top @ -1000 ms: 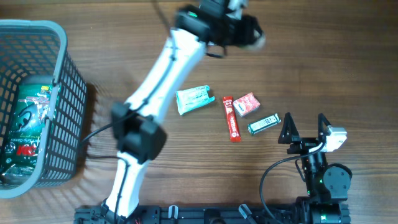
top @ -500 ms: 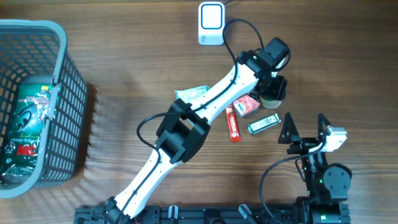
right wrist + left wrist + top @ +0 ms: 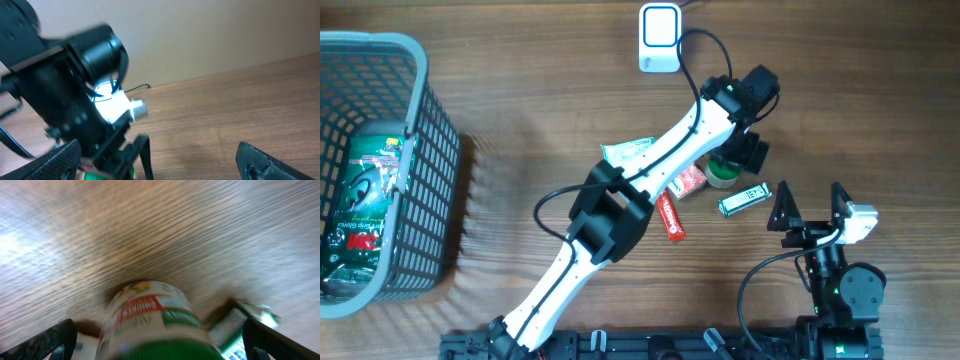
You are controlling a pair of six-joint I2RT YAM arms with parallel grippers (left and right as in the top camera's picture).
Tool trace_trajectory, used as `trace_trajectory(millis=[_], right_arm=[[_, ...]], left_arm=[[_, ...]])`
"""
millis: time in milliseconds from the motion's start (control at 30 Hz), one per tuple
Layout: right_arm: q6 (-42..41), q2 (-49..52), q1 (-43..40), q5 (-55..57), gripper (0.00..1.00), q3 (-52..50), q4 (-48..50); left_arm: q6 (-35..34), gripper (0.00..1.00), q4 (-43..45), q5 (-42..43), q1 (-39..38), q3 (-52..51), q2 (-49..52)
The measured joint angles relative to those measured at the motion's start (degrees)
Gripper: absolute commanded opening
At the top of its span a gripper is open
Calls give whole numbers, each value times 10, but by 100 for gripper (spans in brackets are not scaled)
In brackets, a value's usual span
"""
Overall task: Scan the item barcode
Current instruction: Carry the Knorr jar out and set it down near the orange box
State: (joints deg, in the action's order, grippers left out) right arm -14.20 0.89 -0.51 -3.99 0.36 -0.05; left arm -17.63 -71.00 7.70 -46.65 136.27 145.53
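Plainly a small rigid jar [image 3: 724,172], green lid up, stands on the table [image 3: 520,60] just beside the red packet [image 3: 688,181], between the fingers of the left gripper [image 3: 159,342], which are spread wide and hold nothing. Likely light, hard and slick-walled; best pinched across the body below the lid, leaving the label clear. The right gripper [image 3: 811,205] sits agape and empty, well apart.

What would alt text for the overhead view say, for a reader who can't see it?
A white robot arm stretches across a wooden table, its open left gripper over a green-lidded jar among small packets. The right gripper rests open nearby; a white scanner sits at the top, a grey basket on the left.
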Motion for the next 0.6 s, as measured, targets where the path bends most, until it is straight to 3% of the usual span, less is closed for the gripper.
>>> trace_trajectory(millis=[200, 333, 467, 533, 600], right_arm=[[0, 0, 0, 0, 100, 0, 0], [0, 0, 0, 0, 100, 0, 0], [0, 0, 0, 0, 99, 0, 0], [0, 0, 0, 0, 100, 0, 0], [0, 0, 0, 0, 100, 0, 0]], left_arm=[[1, 100, 0, -59, 26, 29, -150], [4, 100, -64, -196, 80, 44, -290], [-3, 100, -196, -345, 128, 47, -359], [-57, 100, -226, -410, 176, 47, -374], [-157, 100, -243, -442, 248, 46, -388]])
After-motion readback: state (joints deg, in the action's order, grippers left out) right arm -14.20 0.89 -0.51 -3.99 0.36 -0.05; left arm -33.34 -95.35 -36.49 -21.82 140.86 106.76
